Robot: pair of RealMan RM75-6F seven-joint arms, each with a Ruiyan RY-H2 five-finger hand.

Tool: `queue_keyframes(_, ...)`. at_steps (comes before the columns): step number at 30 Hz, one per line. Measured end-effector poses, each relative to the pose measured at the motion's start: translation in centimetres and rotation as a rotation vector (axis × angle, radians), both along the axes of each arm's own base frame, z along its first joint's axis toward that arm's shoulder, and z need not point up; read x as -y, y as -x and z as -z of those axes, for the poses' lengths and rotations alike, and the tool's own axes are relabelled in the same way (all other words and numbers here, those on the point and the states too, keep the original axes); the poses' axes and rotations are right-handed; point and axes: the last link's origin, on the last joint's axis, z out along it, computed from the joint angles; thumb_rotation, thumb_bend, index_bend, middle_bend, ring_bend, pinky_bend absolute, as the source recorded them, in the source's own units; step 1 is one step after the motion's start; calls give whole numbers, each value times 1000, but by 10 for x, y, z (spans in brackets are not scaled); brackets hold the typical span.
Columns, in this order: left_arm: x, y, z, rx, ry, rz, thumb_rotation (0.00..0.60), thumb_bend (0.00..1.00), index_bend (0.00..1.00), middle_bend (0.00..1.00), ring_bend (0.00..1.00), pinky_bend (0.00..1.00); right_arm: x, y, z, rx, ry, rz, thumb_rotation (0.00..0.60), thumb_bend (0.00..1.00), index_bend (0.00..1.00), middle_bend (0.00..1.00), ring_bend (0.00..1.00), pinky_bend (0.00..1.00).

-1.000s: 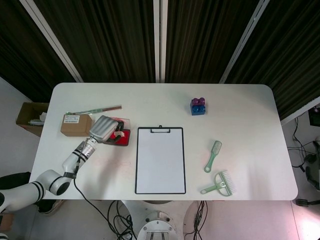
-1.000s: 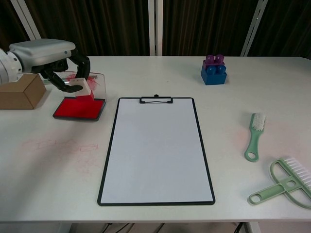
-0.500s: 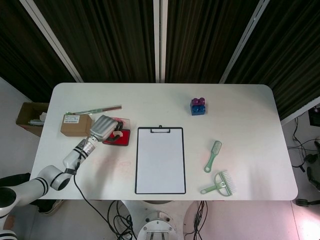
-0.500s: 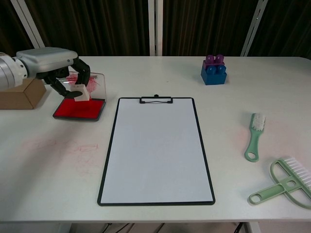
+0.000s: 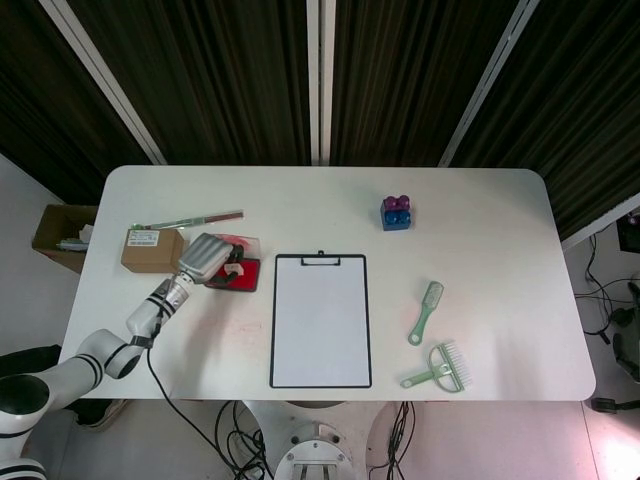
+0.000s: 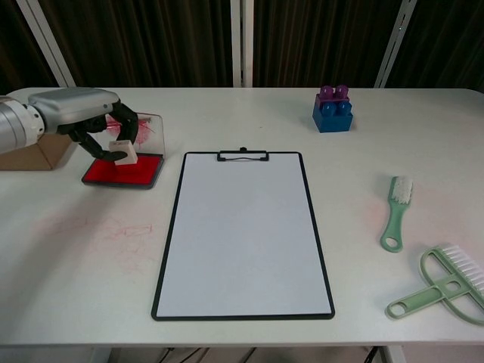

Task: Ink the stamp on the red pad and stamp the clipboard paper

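My left hand [image 6: 85,115] [image 5: 205,258] grips a small white stamp [image 6: 123,152] and holds it down on the red ink pad [image 6: 141,174], which lies left of the clipboard. In the head view the pad [image 5: 247,278] shows just right of the hand, and the stamp's white top shows between the fingers. The clipboard [image 6: 243,233] [image 5: 320,319] with blank white paper lies in the middle of the table. My right hand appears in neither view.
A brown cardboard box [image 5: 152,249] sits left of the pad, with a thin stick [image 5: 188,219] behind it. A purple-blue block [image 6: 333,109] stands at the back right. Two green brushes [image 6: 395,212] [image 6: 442,286] lie right of the clipboard. Faint red marks [image 6: 113,231] stain the table.
My left hand has lowered the stamp from above the pad's back edge down onto the red pad, drifting slightly toward the table's front.
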Motion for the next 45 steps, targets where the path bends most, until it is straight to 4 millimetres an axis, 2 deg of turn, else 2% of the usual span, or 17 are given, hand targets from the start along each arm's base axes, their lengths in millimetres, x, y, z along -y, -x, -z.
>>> queue_keyframes(15,0,2,2,6,-2,0,600,435,640,639,1000,1000,0,4,3,6,-2,1,600,388,0,0,0,0)
queue_keyframes(22,1,-11,-8,72,-8,14,600,434,641,643,1000,1000,-1,5,2,16,2,-1,600,387,0,0,0,0)
queue_keyframes(27,6,-33,-19,139,0,42,600,434,647,654,1000,1000,0,6,3,22,-4,-3,600,387,0,0,0,0)
queue_keyframes(32,14,-61,-18,180,33,53,600,434,648,655,1000,1000,0,8,6,37,-9,-9,600,387,0,0,0,0)
queue_keyframes(37,18,-93,-8,164,47,105,600,434,648,655,1000,1000,-2,10,5,44,-12,-11,600,388,0,0,0,0)
queue_keyframes(41,16,-119,8,165,62,134,600,434,648,655,1000,1000,-6,12,2,51,-8,-10,600,387,0,0,0,0)
queue_keyframes(45,9,-127,21,152,63,135,600,434,648,655,1000,1000,-8,15,-1,57,-2,-4,600,388,0,0,0,0)
